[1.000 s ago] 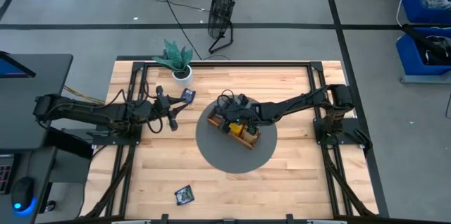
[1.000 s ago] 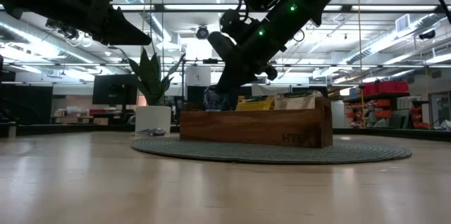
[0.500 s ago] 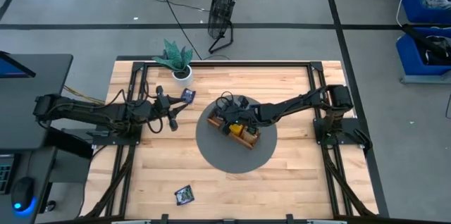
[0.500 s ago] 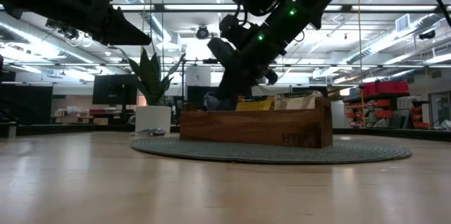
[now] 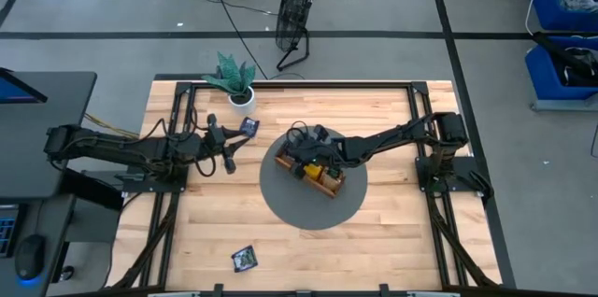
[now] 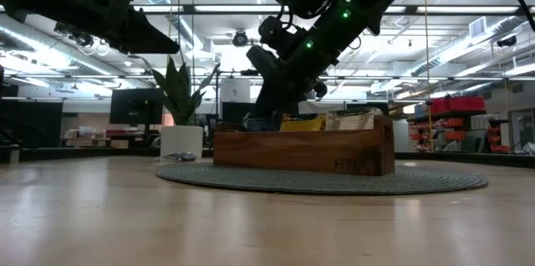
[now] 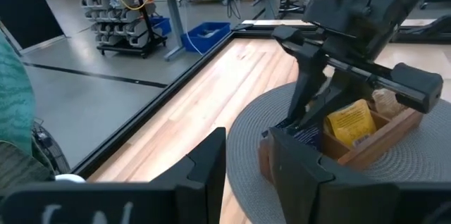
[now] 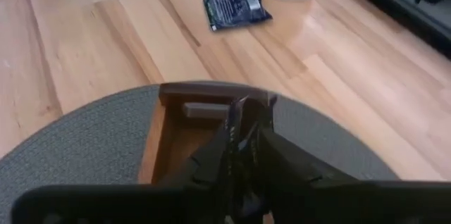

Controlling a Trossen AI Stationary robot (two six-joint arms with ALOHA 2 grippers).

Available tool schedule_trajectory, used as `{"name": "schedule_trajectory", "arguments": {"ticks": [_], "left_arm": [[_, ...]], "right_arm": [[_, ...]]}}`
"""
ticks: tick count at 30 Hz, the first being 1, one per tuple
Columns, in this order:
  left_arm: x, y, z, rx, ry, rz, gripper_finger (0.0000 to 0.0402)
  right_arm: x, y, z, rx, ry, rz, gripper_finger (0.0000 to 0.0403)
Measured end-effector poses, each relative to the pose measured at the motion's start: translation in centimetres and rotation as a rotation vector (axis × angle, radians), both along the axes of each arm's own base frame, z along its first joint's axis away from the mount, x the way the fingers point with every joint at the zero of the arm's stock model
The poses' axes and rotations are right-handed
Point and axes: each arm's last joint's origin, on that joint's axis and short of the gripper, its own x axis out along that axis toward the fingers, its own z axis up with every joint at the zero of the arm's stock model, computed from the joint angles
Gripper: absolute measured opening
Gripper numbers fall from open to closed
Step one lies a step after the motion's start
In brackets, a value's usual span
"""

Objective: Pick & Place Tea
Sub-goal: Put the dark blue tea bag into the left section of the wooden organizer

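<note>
Right, R arm: right gripper (image 5: 297, 154) down at the far-left end of the wooden tray (image 5: 322, 177), fingers dipped into the end compartment.
R fingers: narrow gap, nearly together in the R wrist view; can't tell if they pinch anything.
Dark sachet in tray (image 7: 307, 135): blue-black, standing in that end compartment, right at the R fingertips; touching or not, can't tell.
Yellow sachets (image 7: 350, 122): next compartment along, upright, just beside the dark one.
Pale sachets (image 6: 355, 120): further along the tray, tops only above the wall in the low view.
Tray: sits on the round grey mat (image 5: 294, 211), mid tabletop.
Loose dark sachet, far (image 5: 249, 126): flat on the wood near the far-left corner, beside the potted plant (image 5: 235, 79), just off the L fingertips.
Loose dark sachet, near (image 5: 245, 258): flat by the near edge, left of centre, well apart from both arms.
Count: 2 loose on the tabletop; in-tray count not readable, packs overlap.
L arm: left gripper (image 5: 227, 147) hangs above the left side of the tabletop, fingers a small way apart, nothing between them.
Hidden: tray's end compartment mostly covered by the R gripper from above.
</note>
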Motion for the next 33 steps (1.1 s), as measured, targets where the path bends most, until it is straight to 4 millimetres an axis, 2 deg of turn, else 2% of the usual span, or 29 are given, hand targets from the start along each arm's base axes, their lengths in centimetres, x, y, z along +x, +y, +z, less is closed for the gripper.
{"name": "schedule_trajectory", "arguments": {"ticks": [8,16,21,25,29,33], "left_arm": [[0.1,-0.5,-0.4,-0.093,0.011,-0.155,0.0112],[-0.1,-1.0,-1.5,-0.265,0.103,-0.305,0.0112],[-0.2,-2.0,-1.6,-0.396,0.119,-0.461,0.0112],[-0.3,-3.0,-1.6,-0.414,0.136,-0.552,0.0112],[-0.4,-4.3,-1.9,-0.43,0.177,-0.681,0.0112],[-0.5,-5.1,-2.1,-0.441,0.202,-0.715,0.0112]], "right_arm": [[0.6,1.1,1.1,-0.09,-0.07,0.101,0.013],[0.8,3.2,1.9,-0.225,-0.093,0.162,0.0137],[0.7,3.4,2.0,-0.227,-0.091,0.171,0.0137],[0.7,3.8,2.1,-0.188,-0.103,0.237,0.0137],[0.7,4.9,2.0,-0.213,-0.078,0.382,0.0137],[0.6,5.6,1.9,-0.138,-0.088,0.436,0.0134]]}}
